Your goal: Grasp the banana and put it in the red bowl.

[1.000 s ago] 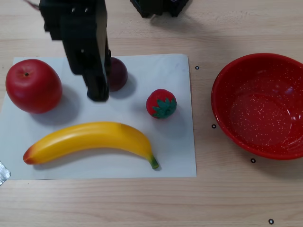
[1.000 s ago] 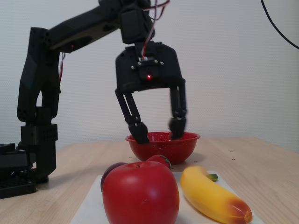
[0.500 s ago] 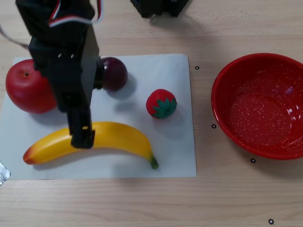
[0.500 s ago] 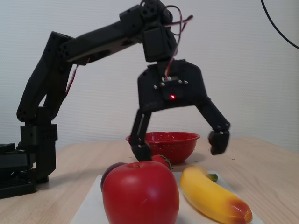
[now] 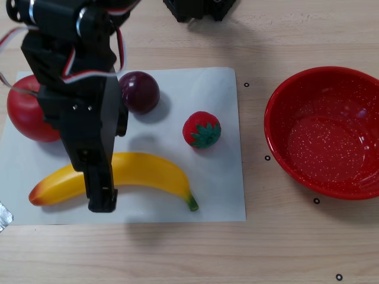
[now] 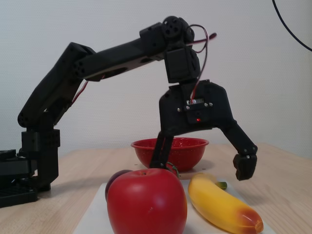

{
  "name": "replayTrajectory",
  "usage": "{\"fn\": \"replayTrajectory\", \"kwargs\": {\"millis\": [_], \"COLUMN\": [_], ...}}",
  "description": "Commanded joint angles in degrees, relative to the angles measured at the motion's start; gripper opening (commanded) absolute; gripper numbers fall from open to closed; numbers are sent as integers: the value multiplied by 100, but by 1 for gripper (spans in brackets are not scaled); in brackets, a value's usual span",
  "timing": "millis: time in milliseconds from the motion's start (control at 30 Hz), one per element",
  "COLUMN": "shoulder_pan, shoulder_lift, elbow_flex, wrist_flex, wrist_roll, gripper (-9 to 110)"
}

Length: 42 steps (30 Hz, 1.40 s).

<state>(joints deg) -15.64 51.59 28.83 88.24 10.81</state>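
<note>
The yellow banana (image 5: 148,168) lies on a white sheet, orange-red end to the left and green stem to the right in the other view. In the fixed view it (image 6: 214,202) lies in the foreground, right of the apple. My gripper (image 5: 98,177) hangs over the banana's left half. The fixed view shows my gripper (image 6: 200,169) wide open, its fingers spread to either side a little above the banana and holding nothing. The red bowl (image 5: 331,136) stands empty on the wood to the right of the sheet, and shows behind the gripper in the fixed view (image 6: 190,151).
On the white sheet (image 5: 219,195) there are also a red apple (image 5: 23,112) at the left, a dark plum (image 5: 140,92) and a strawberry (image 5: 201,130). The apple (image 6: 146,202) fills the fixed view's foreground. The arm's base (image 6: 19,170) stands at the left there.
</note>
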Motion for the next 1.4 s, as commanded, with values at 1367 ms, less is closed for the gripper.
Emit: {"fn": "replayTrajectory", "kwargs": {"millis": [1367], "shoulder_pan": [193], "shoulder_lift": [-800], "elbow_flex": [-1283], "wrist_flex": [229], "wrist_roll": [264], "gripper": [74]}}
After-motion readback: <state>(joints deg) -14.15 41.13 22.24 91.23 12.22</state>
